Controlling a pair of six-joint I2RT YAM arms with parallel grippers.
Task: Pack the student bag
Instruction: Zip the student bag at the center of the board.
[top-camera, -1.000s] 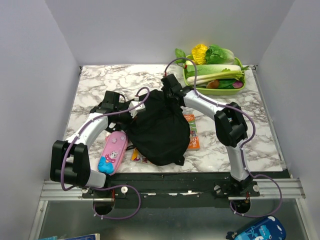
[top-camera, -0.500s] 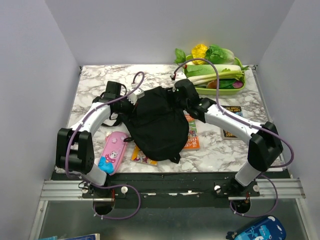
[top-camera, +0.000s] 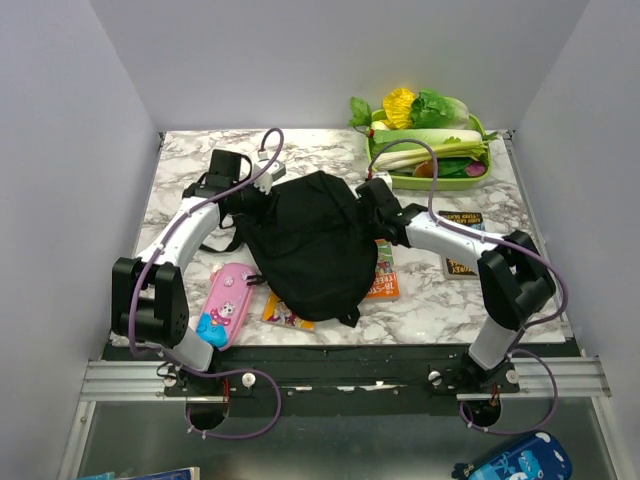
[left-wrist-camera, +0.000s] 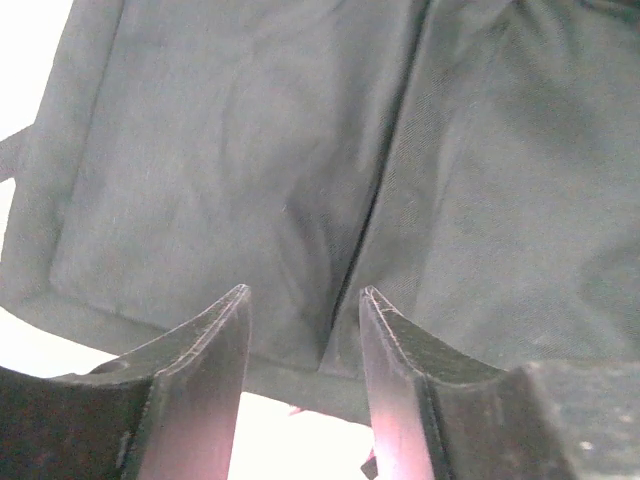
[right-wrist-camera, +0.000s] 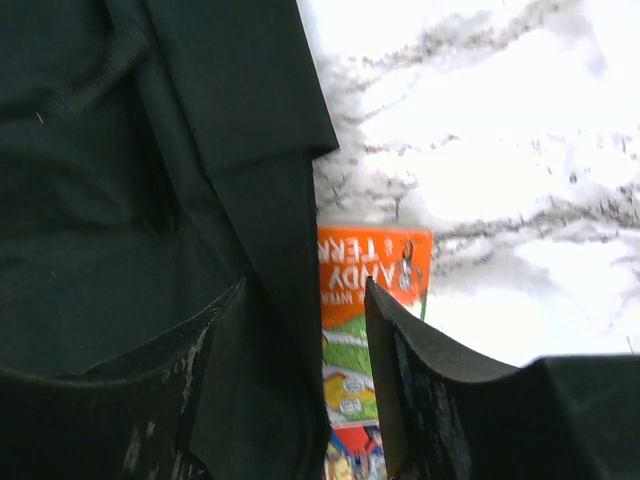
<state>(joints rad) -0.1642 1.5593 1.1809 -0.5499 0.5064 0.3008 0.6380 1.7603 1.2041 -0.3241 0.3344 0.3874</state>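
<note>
- I have the student bag (top-camera: 310, 250) lying slumped in the middle of the marble table (top-camera: 200, 150), its black fabric creased and its straps trailing at the 9 o'clock side.
- The left gripper (top-camera: 262, 193) sits at the bag's 10 o'clock edge. From the left wrist I see that gripper (left-wrist-camera: 303, 300) with its fingers (left-wrist-camera: 205, 365) spread apart and nothing pinched between them. Black bag fabric (left-wrist-camera: 300, 160) with a seam fills the view beyond the tips.
- The right gripper (top-camera: 370, 195) is at the bag's 2 o'clock edge. In the right wrist view this gripper (right-wrist-camera: 305, 295) is also parted, its fingers (right-wrist-camera: 405, 380) clamping nothing. A flap of the bag (right-wrist-camera: 260, 130) hangs across the gap, but I can't tell whether it touches either finger.
- An orange picture book (top-camera: 384, 270) lies flat at the bag's 3 o'clock, partly tucked beneath it, and shows past the right fingertips (right-wrist-camera: 375, 260).
- A pink pencil case (top-camera: 228, 303) lies at the bag's 8 o'clock, just beside it.
- A second thin book (top-camera: 283, 312) pokes out from under the bag at 7 o'clock.
- A dark book (top-camera: 462, 266) lies further out at 3 o'clock, crossed by the right arm.
- A green tray (top-camera: 400, 180) of vegetables stands at the table's 1 o'clock corner.
</note>
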